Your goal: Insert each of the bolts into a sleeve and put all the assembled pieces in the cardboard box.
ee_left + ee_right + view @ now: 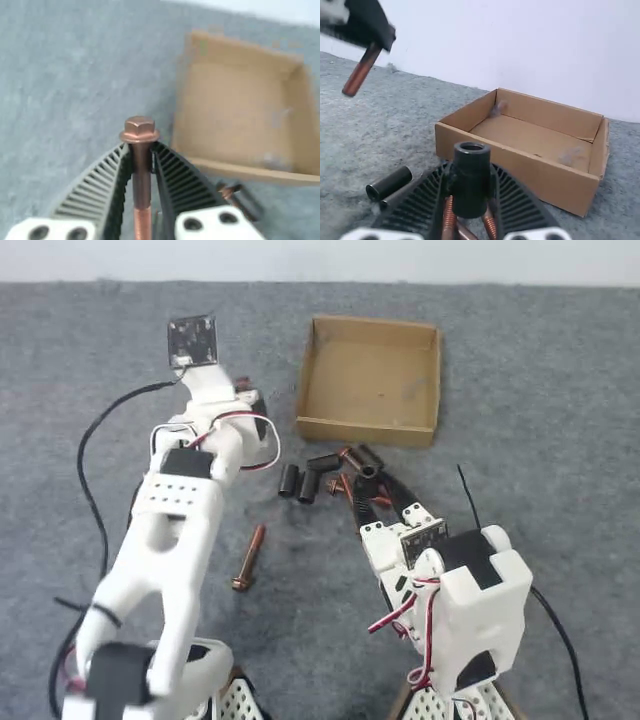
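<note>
Copper-coloured and hex-headed, a long bolt (pixel 141 167) stands clamped between the ribbed black fingers of the left gripper (pixel 141 150). It is held above the grey felt-like table covering (pixel 520 490), off to one side of the shallow brown cardboard box (pixel 370 370). The right gripper (pixel 470 172) is clenched on a short black cylindrical sleeve (pixel 470 192), which it holds upright with the bore facing up, in front of the box's near wall. The two held parts are well apart, so the bolt has not yet entered the sleeve. No assembled piece lies in the box. Between the arms, just before the box, sits a cluster of loose sleeves (pixel 298 483) and loose bolts (pixel 345 485), none of them visibly joined. A single bolt (pixel 249 556) lies alone, nearer the arm bases. By this evidence the task appears to be at its first pairing: both parts are picked up, but the insertion, the drop into the box and every other bolt-and-sleeve pair are left to do.
</note>
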Available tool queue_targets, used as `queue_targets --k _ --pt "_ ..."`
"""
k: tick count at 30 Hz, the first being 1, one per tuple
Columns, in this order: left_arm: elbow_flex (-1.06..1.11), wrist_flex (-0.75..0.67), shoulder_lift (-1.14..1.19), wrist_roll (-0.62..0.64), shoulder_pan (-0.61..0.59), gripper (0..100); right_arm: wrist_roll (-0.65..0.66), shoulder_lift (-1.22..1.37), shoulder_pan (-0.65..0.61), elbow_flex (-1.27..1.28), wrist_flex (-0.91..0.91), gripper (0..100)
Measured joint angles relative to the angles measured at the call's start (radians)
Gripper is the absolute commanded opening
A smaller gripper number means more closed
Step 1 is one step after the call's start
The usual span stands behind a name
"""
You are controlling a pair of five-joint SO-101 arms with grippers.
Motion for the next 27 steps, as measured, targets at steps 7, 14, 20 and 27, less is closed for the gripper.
queue_targets --k 7,14,20,27 --pt "0.124 0.002 -0.233 0.0 0.104 1 0.0 0.0 -0.008 0.0 0.0 0.6" --pt "0.371 -0.241 -0.43 0.003 0.123 1 0.0 0.0 -0.155 -0.002 0.0 0.6" --pt "0.608 -0.557 -0.486 0.17 0.123 1 0.0 0.0 -0.213 -0.094 0.032 0.6" --pt "0.678 -0.624 -0.557 0.222 0.123 1 0.0 0.0 -0.27 -0.207 0.187 0.6"
